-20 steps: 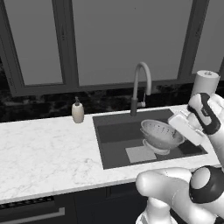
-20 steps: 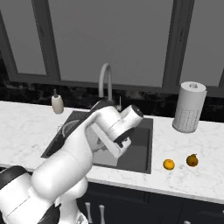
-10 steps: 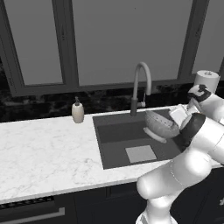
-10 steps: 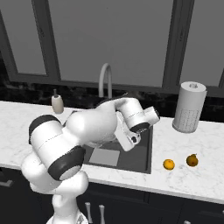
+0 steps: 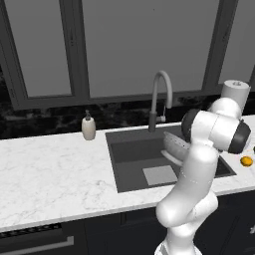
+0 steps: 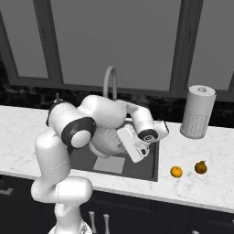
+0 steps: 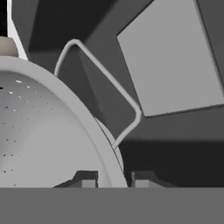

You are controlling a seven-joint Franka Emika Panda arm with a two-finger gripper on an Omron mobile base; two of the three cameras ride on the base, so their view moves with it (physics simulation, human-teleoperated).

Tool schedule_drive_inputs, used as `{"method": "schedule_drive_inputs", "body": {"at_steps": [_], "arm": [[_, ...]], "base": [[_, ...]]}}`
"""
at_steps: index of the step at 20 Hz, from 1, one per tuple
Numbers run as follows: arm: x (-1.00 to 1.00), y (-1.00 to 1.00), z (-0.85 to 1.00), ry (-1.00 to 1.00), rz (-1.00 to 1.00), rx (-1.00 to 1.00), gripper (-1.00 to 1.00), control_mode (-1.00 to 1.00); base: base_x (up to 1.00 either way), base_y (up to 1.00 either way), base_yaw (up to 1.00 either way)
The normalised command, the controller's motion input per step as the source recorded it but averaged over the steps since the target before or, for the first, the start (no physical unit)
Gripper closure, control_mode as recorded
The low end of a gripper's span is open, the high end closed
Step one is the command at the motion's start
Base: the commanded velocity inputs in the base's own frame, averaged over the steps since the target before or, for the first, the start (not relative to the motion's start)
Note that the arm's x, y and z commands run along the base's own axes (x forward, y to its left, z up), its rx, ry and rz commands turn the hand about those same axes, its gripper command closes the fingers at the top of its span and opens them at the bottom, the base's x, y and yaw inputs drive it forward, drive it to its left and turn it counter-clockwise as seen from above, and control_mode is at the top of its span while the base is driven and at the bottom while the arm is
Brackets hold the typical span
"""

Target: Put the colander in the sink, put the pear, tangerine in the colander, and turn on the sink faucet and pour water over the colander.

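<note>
The arm is reaching over the sink (image 5: 130, 164) with the colander (image 5: 175, 148) held tilted above the dark basin, its rim tipping toward the faucet side. In the hand view the fingers (image 7: 113, 180) are pinching the colander's (image 7: 39, 131) rim, one tip on each side of the metal edge, so they are clamped on it. The thin wire handle (image 7: 103, 83) is arching up just beyond the fingers, and past it the lighter grey square (image 7: 170, 57) on the sink floor is showing underneath. From the right side, the colander (image 6: 109, 139) is hanging just beside the hand, partly hidden by the white arm. The sink faucet (image 5: 160, 97) is standing behind the fingers at the back edge of the basin. The tangerine (image 6: 176, 172) and the darker pear (image 6: 200, 167) are lying on the marble table (image 6: 196, 187), well apart from the fingers, side by side near the front edge. A paper-towel roll (image 6: 198, 112) is standing behind them.
</note>
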Motion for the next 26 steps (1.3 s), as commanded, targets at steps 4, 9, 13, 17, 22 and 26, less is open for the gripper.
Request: {"method": "schedule_drive_inputs", "body": {"at_steps": [4, 9, 13, 17, 22, 26], "arm": [[0.38, 0.00, -0.39, -0.03, 0.00, 0.00, 1.00, -1.00], [0.43, 0.00, -0.43, -0.05, 0.00, -0.03, 1.00, -1.00], [0.35, 0.00, -0.42, -0.09, 0.00, -0.09, 1.00, -1.00], [0.29, 0.00, -0.38, -0.10, 0.00, -0.14, 1.00, -1.00], [0.27, 0.00, -0.36, -0.08, 0.00, -0.18, 1.00, -1.00], [0.28, 0.00, -0.30, -0.01, 0.00, -0.14, 1.00, -1.00]], "base": [[0.00, 0.00, 0.00], [0.00, 0.00, 0.00], [0.00, 0.00, 0.00], [0.00, 0.00, 0.00], [0.00, 0.00, 0.00], [0.00, 0.00, 0.00]]}}
